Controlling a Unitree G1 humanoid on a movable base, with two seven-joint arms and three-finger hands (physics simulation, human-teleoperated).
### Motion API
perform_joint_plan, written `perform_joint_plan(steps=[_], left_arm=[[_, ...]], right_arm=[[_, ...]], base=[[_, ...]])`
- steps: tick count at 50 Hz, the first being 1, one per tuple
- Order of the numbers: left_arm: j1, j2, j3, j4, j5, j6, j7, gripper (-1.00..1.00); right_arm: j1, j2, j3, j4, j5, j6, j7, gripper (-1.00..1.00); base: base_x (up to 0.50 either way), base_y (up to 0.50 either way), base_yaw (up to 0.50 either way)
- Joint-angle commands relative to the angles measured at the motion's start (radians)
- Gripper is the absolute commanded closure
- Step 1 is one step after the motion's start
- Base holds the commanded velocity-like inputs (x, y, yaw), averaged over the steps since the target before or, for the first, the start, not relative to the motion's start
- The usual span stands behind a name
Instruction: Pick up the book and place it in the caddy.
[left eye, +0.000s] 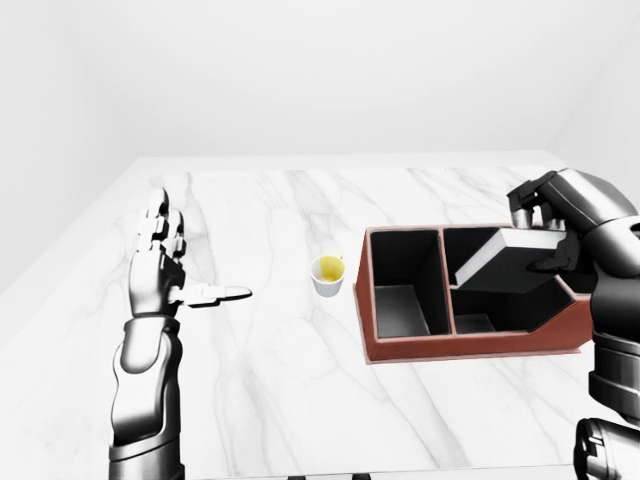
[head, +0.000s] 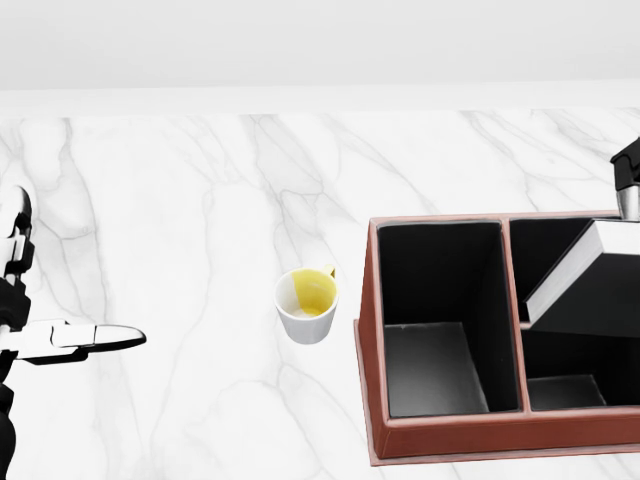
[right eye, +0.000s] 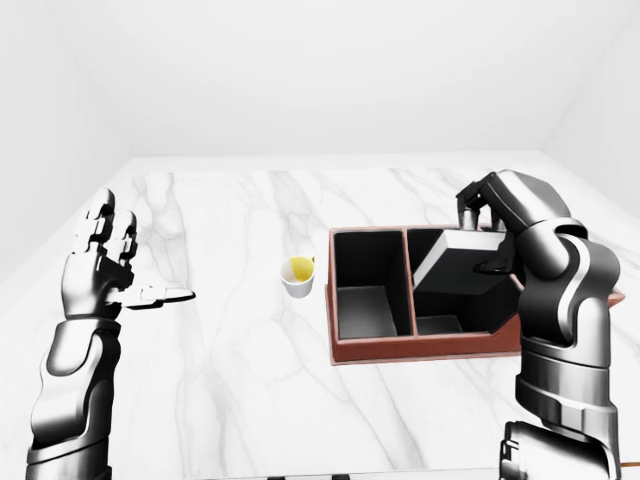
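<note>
book (right eye: 458, 262): 1 | caddy (left eye: 470, 342): 1 | cup (head: 308, 305): 1 | table (head: 180, 200): 1

White cup (head: 308, 306), yellow inside, upright on marble counter (head: 180, 200).
</note>
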Motion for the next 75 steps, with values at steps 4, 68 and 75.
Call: perform_joint_plan(steps=[4, 68, 75], left_arm=[[-0.005, 0.002, 0.0, -0.001, -0.001, 0.0, 0.0, -1.0], [-0.003, -0.002, -0.009, 0.026, 0.005, 0.0, 0.0, -1.0], [0.0, -0.003, -0.009, 0.025, 0.006, 0.0, 0.0, -1.0]], right_arm=[[-0.006, -0.012, -0.012, 0.036, -0.022, 0.0, -0.032, 1.0], [-0.016, 0.024, 0.064, 0.288, -0.128, -0.01, -0.179, 1.0], [-0.016, 0.03, 0.074, 0.31, -0.138, -0.033, -0.191, 1.0]], base=[[0.0, 0.0, 0.0], [0.0, 0.0, 0.0], [0.0, 0.0, 0.0]])
